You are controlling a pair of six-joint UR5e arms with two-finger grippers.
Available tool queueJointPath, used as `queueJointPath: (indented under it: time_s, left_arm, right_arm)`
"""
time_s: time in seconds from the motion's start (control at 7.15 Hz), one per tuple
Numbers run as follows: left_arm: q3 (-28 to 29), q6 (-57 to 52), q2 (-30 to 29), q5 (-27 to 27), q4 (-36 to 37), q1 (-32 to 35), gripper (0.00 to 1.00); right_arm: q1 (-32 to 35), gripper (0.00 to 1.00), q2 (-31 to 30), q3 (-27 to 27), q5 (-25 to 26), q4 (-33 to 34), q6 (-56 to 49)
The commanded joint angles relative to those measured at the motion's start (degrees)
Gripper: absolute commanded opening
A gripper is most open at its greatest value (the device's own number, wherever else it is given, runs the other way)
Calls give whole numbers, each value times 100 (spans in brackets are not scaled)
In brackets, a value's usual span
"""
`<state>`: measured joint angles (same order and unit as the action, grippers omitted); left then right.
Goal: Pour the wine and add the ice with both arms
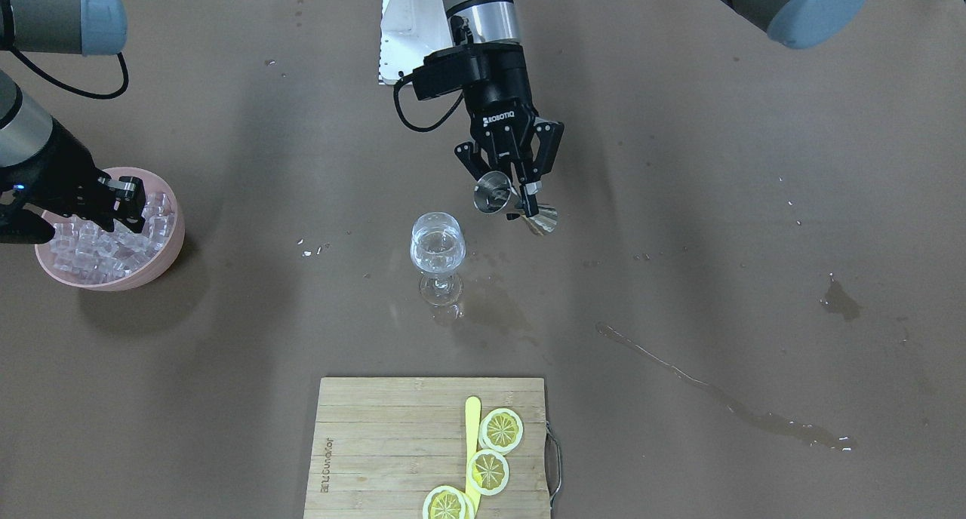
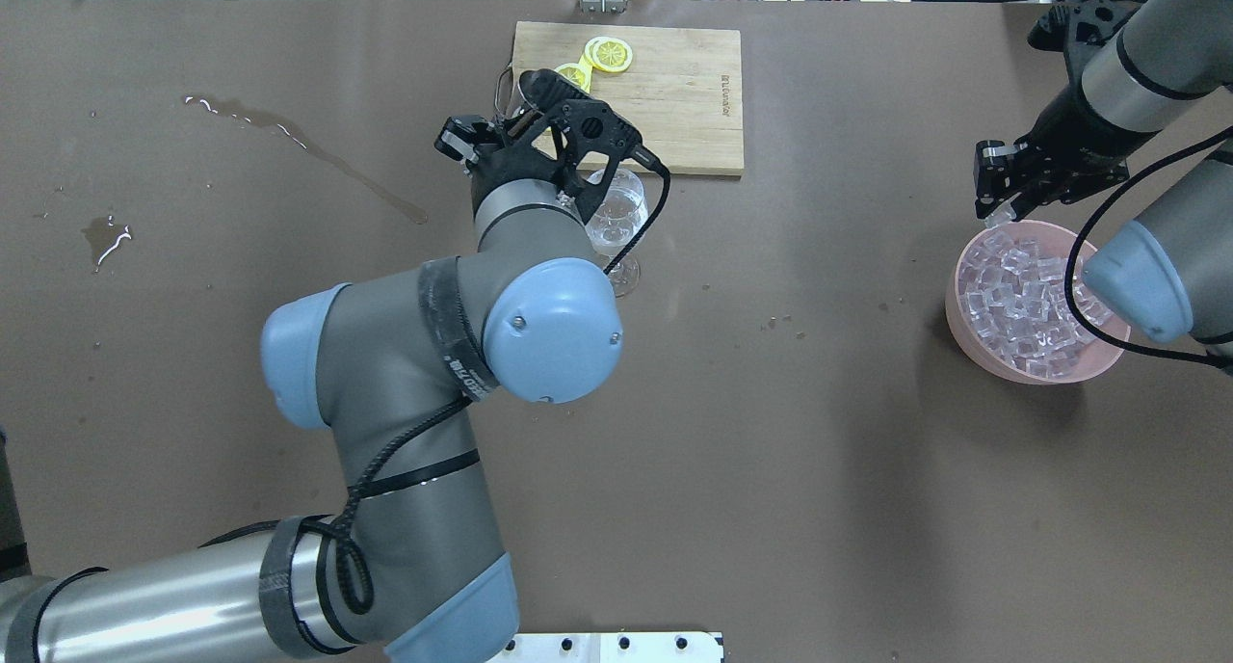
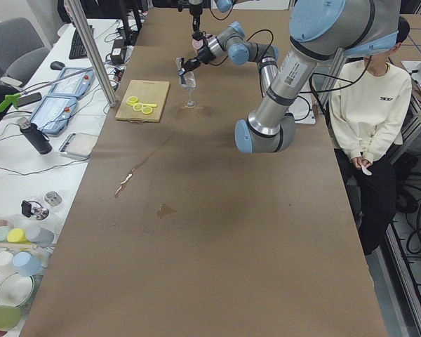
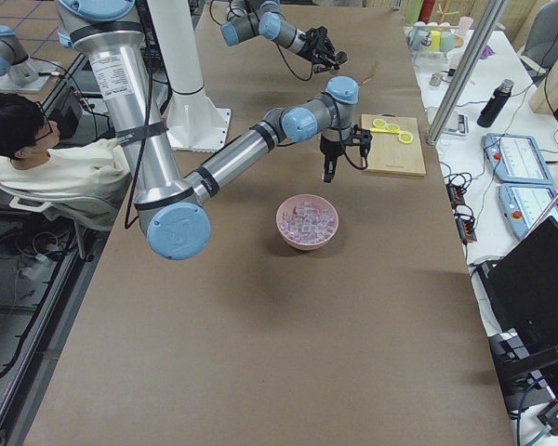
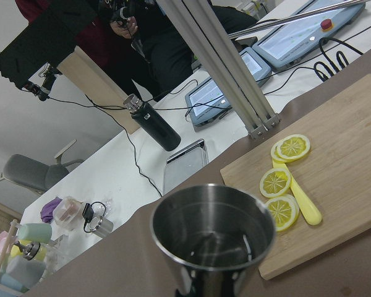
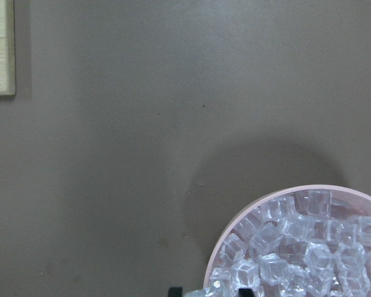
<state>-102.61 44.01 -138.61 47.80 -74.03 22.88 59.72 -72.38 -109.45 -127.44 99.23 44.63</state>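
We see a wet brown table (image 1: 679,127), a clear glass (image 1: 438,249), the left gripper (image 1: 515,196) squeezing a shiny cup (image 1: 490,192), and a right gripper (image 2: 998,212) holding an ice cube.

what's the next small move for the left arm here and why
Probably ease the left gripper, shut on the jigger, over the wine glass. The glass already holds clear liquid, the tilted jigger sits beside it rather than over it, and the right gripper is at the ice bowl, so the glass's mouth should be free.

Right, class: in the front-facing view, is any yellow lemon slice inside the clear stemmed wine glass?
No, all three lemon slices lie on the wooden cutting board, away from the wine glass.
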Motion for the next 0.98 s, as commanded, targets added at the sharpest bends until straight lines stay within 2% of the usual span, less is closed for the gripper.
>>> queueJointPath:
  time_s: [0.0,0.42,0.84]
  left_arm:
    - [312,177,-394,-113,388,-143,0]
    - [654,204,-456,-244,425,-178,0]
    - [708,213,-553,-288,1038,-178,0]
  right_arm:
    - [40,27,5,-15,0,0,2]
    - [58,27,14,-7,9,0,-7]
    - [101,27,23,20,9,-9,-7]
